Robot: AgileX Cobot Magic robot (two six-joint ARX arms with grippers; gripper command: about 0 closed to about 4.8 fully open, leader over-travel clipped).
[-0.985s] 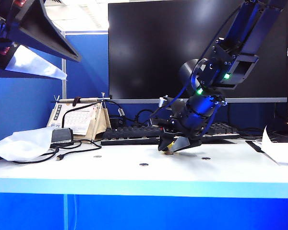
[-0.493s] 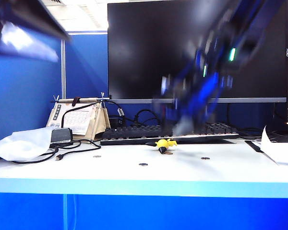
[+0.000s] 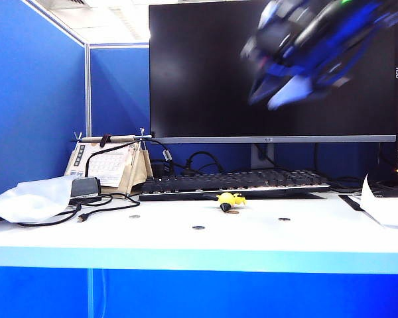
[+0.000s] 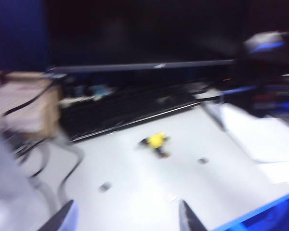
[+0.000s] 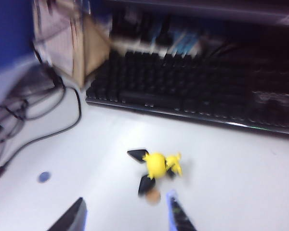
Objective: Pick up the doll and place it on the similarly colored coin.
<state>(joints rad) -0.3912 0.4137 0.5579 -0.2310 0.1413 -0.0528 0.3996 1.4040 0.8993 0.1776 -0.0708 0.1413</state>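
The yellow doll (image 3: 229,198) lies on the white table (image 3: 186,245) in front of the keyboard, free of both grippers. One of its black parts rests at the edge of the golden-brown coin (image 3: 233,212). The right wrist view shows the doll (image 5: 159,163) and the coin (image 5: 153,196) just ahead of my right gripper (image 5: 125,219), which is open and empty. In the exterior view that gripper (image 3: 270,91) is a blur high before the monitor. My left gripper (image 4: 126,222) is open and empty, high above the table, with the doll (image 4: 156,140) far ahead of it.
A black keyboard (image 3: 232,182) and a large monitor (image 3: 205,66) stand behind the doll. Dark grey coins (image 3: 198,227) (image 3: 284,218) lie on the table. Cables (image 3: 99,202), a calendar stand (image 3: 113,165) and white cloth (image 3: 26,199) are at left, paper (image 3: 385,209) at right.
My right gripper has let go of the doll beside the coin and swung up and away from the table. The left arm has left the exterior view.
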